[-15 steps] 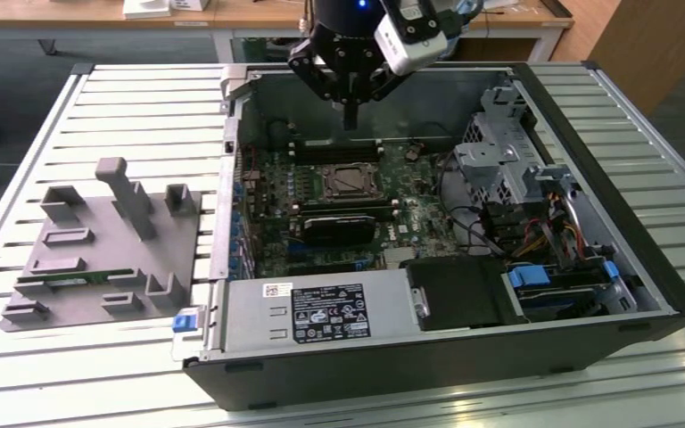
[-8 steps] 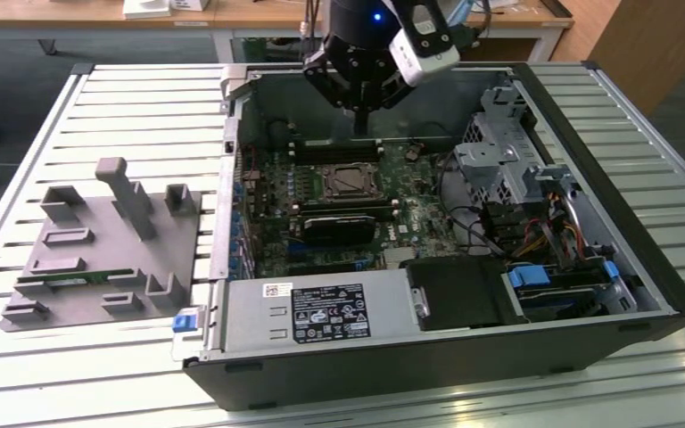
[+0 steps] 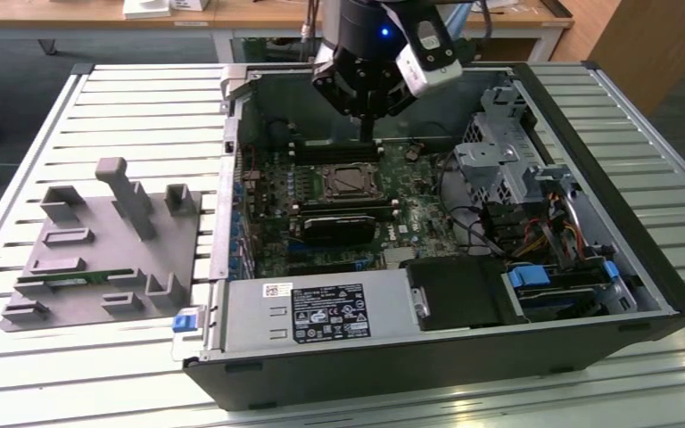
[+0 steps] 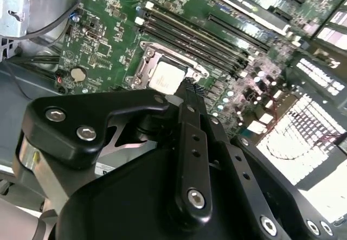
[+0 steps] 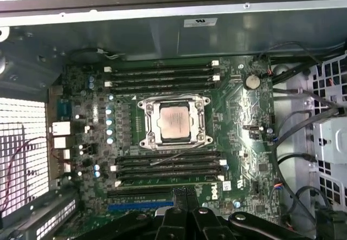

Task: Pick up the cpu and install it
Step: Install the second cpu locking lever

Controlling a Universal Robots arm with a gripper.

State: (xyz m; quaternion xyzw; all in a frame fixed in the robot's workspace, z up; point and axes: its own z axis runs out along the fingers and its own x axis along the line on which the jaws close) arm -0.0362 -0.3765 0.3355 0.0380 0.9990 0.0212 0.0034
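Note:
The cpu (image 5: pixel 174 121) is a small square chip with a silvery top, lying flat in the motherboard socket (image 5: pixel 145 105) inside the open computer case (image 3: pixel 438 366). It also shows in the exterior view (image 3: pixel 349 181) and in the second wrist view (image 4: pixel 165 78). My gripper (image 3: pixel 367 130) hangs above the board, over the socket area and apart from the chip. Its black fingers (image 5: pixel 190 196) are shut together with nothing between them. A thin metal lever (image 5: pixel 179 154) lies across the socket's edge.
Memory slots (image 5: pixel 162 77) flank the socket on both sides. A silver power supply (image 3: pixel 318 312) sits at the case's near side. A metal drive cage (image 3: pixel 503 152) and cables (image 3: pixel 498 234) fill the exterior view's right. A grey fixture (image 3: pixel 93 250) holding a green stick (image 3: pixel 63 281) lies on the slatted table.

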